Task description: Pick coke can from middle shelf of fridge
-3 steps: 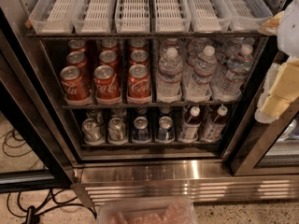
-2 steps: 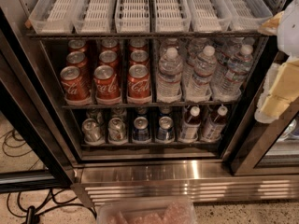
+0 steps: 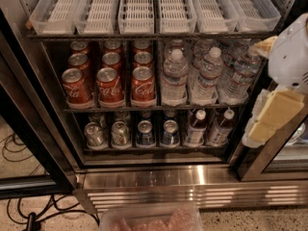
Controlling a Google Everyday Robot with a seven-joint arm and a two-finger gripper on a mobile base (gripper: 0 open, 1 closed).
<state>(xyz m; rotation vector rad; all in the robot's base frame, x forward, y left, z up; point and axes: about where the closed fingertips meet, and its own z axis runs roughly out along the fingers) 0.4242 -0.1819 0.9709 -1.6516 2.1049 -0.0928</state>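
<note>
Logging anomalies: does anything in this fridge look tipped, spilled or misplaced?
Nothing stands out. The coke cans and water bottles stand upright in their lanes on the middle shelf; the end effector is at the right side of the fridge.

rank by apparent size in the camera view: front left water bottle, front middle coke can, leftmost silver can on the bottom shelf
1. water bottle, tallest by far
2. coke can
3. silver can, slightly smaller looking, possibly only because it sits farther from the camera
The gripper hangs at the right edge, outside the fridge.
</note>
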